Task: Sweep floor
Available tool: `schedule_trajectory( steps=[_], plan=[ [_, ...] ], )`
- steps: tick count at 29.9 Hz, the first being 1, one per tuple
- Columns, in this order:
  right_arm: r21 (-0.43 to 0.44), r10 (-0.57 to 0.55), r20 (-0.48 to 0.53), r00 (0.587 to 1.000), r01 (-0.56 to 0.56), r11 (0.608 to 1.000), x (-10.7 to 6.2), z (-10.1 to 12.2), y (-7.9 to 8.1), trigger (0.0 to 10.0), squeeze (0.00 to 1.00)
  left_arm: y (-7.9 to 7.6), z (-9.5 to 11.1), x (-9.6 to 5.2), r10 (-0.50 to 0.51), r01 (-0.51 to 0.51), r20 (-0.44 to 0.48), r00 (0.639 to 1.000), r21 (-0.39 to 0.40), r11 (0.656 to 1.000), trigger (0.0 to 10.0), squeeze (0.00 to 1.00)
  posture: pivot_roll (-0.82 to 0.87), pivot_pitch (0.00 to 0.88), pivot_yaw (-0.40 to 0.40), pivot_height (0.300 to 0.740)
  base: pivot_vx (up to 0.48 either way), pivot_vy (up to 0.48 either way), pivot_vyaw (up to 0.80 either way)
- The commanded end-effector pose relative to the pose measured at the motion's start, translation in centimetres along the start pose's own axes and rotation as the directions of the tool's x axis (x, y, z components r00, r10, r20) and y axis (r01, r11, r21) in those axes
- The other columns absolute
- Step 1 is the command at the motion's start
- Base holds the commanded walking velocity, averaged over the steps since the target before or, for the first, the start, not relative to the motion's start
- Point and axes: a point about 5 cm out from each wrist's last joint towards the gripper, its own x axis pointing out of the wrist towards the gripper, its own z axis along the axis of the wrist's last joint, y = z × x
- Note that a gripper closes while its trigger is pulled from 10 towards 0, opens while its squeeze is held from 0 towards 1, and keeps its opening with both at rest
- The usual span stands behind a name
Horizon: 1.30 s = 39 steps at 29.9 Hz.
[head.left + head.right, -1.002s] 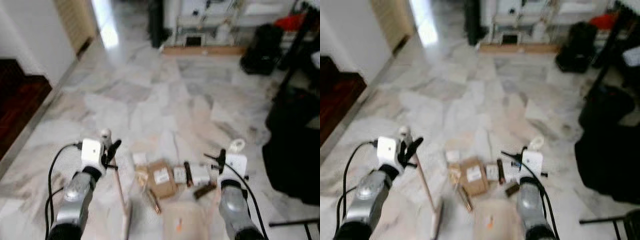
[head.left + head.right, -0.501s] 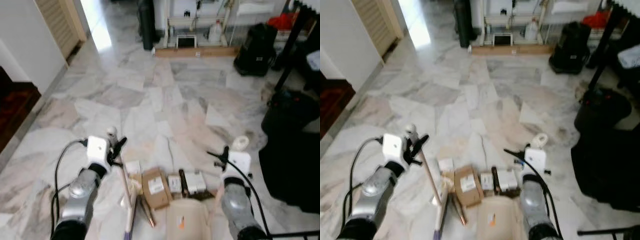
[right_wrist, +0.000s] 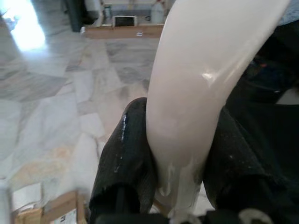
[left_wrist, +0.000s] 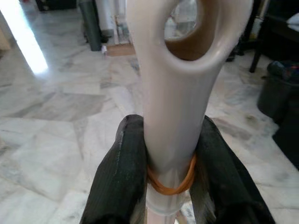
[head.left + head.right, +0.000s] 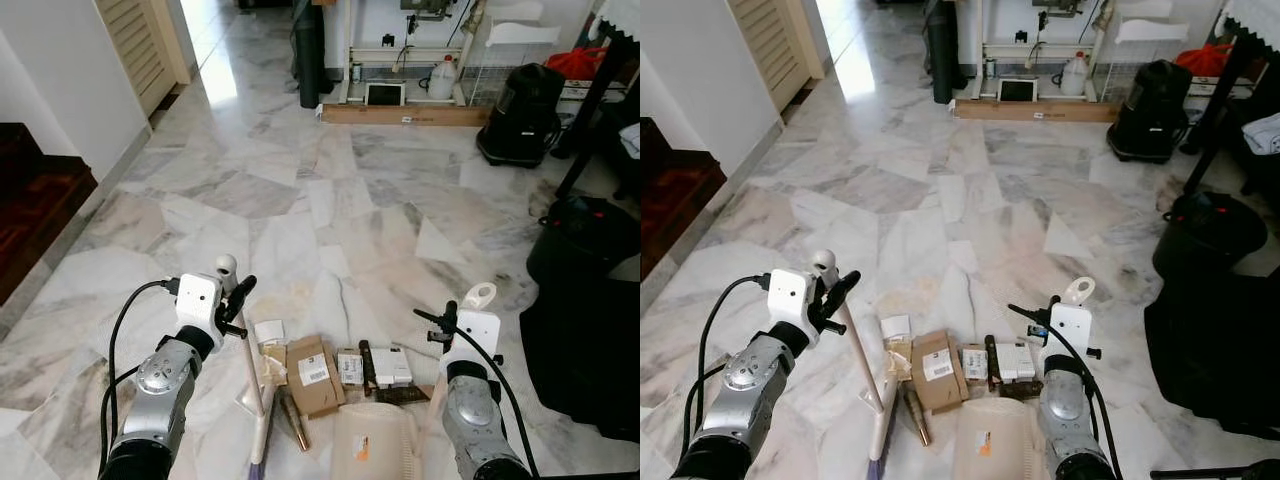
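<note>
My left gripper [image 5: 232, 300] is shut on the pale broom handle [image 5: 250, 365], just below its white end cap; the stick slants down to the floor at the near left. In the left wrist view the black fingers [image 4: 122, 172] squeeze the handle [image 4: 180, 93] above an orange rubber band. My right gripper [image 5: 440, 322] is shut on the cream dustpan handle [image 3: 201, 93]. The dustpan [image 5: 372, 445] rests on the floor between my arms. Litter lies just beyond it: a brown cardboard box [image 5: 313, 362], a white packet [image 5: 388, 365] and small scraps.
Marble floor stretches ahead. A black bag [image 5: 590, 300] bulks close on the right, with a black bin [image 5: 518, 112] further back. A dark wooden step [image 5: 30, 220] and white wall stand on the left. A wooden board [image 5: 400, 113] and shelving line the far wall.
The camera has swung and steadied, so the picture is sharp now. Both grippers keep their hold; broom, dustpan and litter stand much as before.
</note>
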Motion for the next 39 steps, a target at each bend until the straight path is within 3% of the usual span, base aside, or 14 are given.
schedule_trajectory(
  steps=[1,13,21,33,39],
  plan=[
    [0.01,0.025,-0.038,0.999,-0.025,1.0,-0.4,-0.6,0.5,10.0,0.0,-0.1,0.0,0.0,-0.022,0.022,-0.002,1.0,-0.028,0.999,10.0,0.0,0.05,0.102,0.06,0.74,0.0,0.0,0.0],
    [0.015,0.055,-0.052,0.997,-0.054,0.998,-0.4,-0.8,1.0,10.0,0.0,0.4,0.1,-0.5,-0.103,0.099,-0.031,0.994,-0.121,0.988,10.0,0.0,0.05,0.107,0.059,0.74,0.0,0.0,0.0],
    [0.009,0.049,-0.048,0.998,-0.049,0.999,-0.3,-0.6,0.9,10.0,0.0,0.5,1.2,-0.4,-0.165,0.16,-0.005,0.986,-0.202,0.966,10.0,0.0,0.06,0.104,0.057,0.74,0.0,0.0,0.0],
    [0.01,0.052,-0.052,0.997,-0.051,0.999,-0.2,-0.6,1.0,10.0,0.0,1.5,2.8,-0.3,-0.114,0.13,0.071,0.991,-0.322,0.938,10.0,0.0,0.06,0.107,0.057,0.74,0.0,0.0,0.0],
    [0.009,0.057,-0.057,0.997,-0.057,0.998,-0.3,-0.7,1.1,10.0,0.0,2.1,4.2,-0.3,-0.05,0.08,0.115,0.992,-0.276,0.958,10.0,0.0,0.06,0.111,0.057,0.74,0.0,0.0,0.0]
  ],
)
